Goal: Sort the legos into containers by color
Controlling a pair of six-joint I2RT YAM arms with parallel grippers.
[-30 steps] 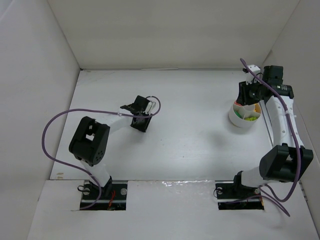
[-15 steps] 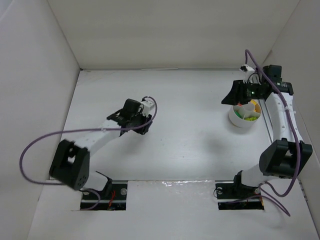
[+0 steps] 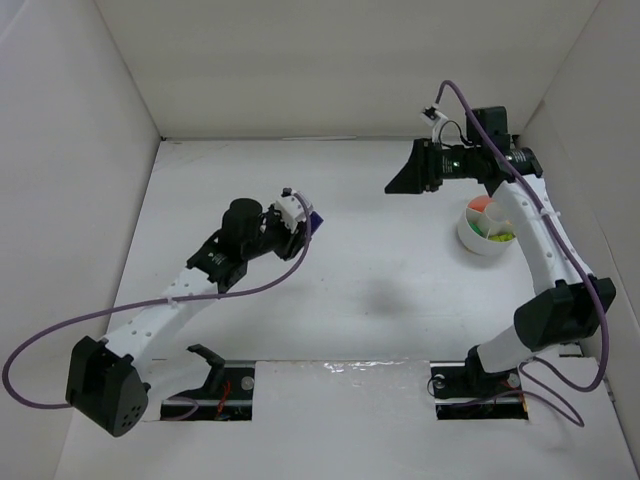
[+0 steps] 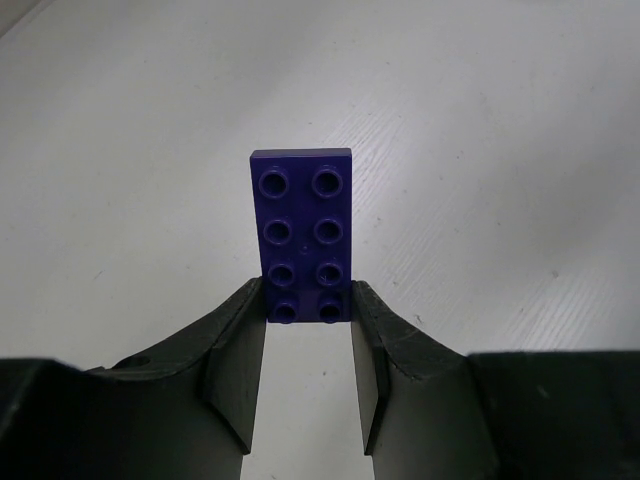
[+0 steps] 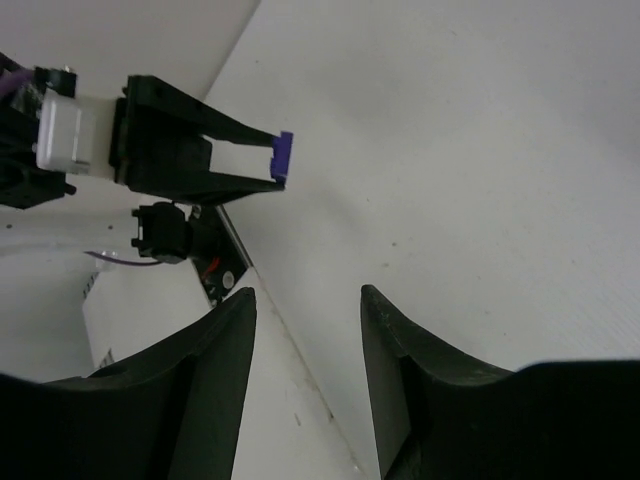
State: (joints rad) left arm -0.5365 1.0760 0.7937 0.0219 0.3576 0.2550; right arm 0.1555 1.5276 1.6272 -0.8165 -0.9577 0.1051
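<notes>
We see the left gripper (image 4: 308, 305) pinching the purple lego (image 4: 300, 235) by one end, with its two fingers pressed on the long sides. This lego is a dark purple flat plate, rectangular, with two rows of four studs. It is held above the worktop (image 3: 400, 250), a little left of the middle. The right gripper (image 5: 308, 300) stands spread, with nothing between its fingers. The white bowl (image 3: 485, 250) sits near the right edge, toward the far right corner, and holds an orange piece (image 3: 481, 204) and lime green pieces (image 3: 497, 237) in its compartments.
</notes>
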